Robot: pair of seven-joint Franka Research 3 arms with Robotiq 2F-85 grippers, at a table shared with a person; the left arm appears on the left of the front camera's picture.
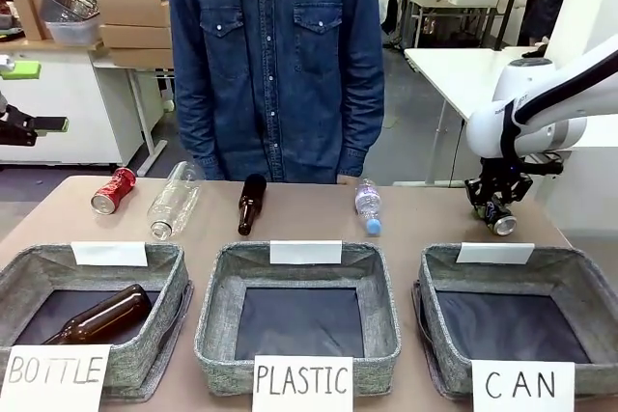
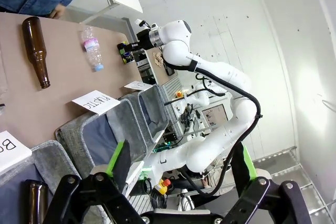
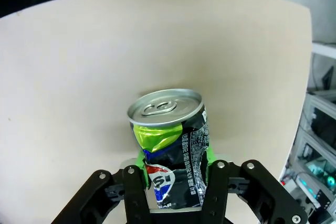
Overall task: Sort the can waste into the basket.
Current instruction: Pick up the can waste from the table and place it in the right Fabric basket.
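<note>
While the CAN basket (image 1: 583, 280) at the table's (image 1: 425, 224) near right corner holds nothing, the task is at its first can, by my reading. The right gripper (image 1: 493, 211) is clamped on the dark dented drink can (image 3: 169, 145), green pads pressed against its crumpled sides, silver end pointing away from the wrist. Can and gripper sit close to the table's far right edge, just behind that basket; whether the can rests on the tabletop or hangs just above it I cannot tell. The red can (image 1: 113, 190) lies on its side near the far left corner, untouched. The left gripper (image 2: 181, 158) hangs off the table's left edge with its fingers wide apart, holding nothing. Left to do: carry the dark can over the basket's rim and drop it, then fetch the red one.
</note>
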